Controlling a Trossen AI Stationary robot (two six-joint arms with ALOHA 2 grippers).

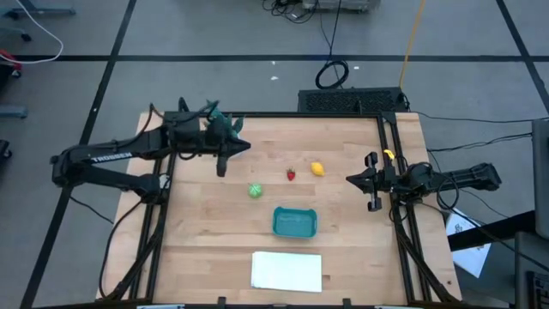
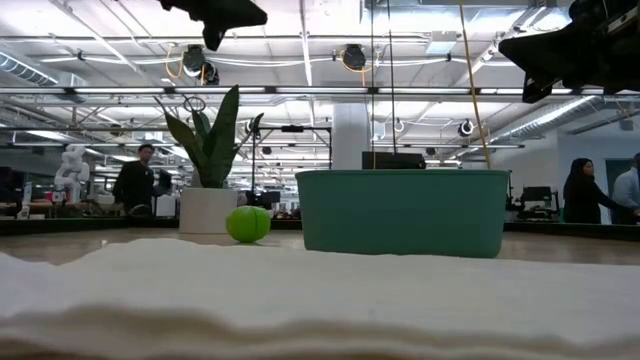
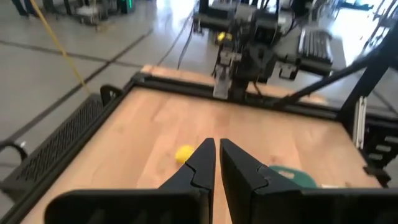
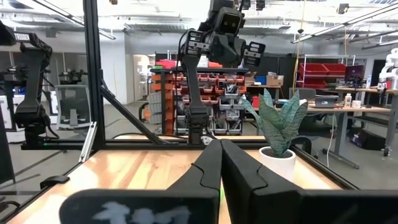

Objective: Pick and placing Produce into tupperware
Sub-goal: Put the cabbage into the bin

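Green ball [image 1: 256, 190], strawberry [image 1: 292, 174], lemon [image 1: 317, 168] — all outside the teal tupperware [image 1: 294, 222].

Wood table [image 1: 197, 240], black frame. On it: green ball [image 1: 256, 190], strawberry [image 1: 292, 174], lemon [image 1: 317, 168], teal container [image 1: 294, 221], white sheet [image 1: 286, 270], potted plant [image 1: 220, 125].

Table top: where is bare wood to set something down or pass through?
Free: the right strip between the teal container and the right end effector, and the left front beside the white sheet. Crowded: the centre, around the green ball, strawberry and lemon.
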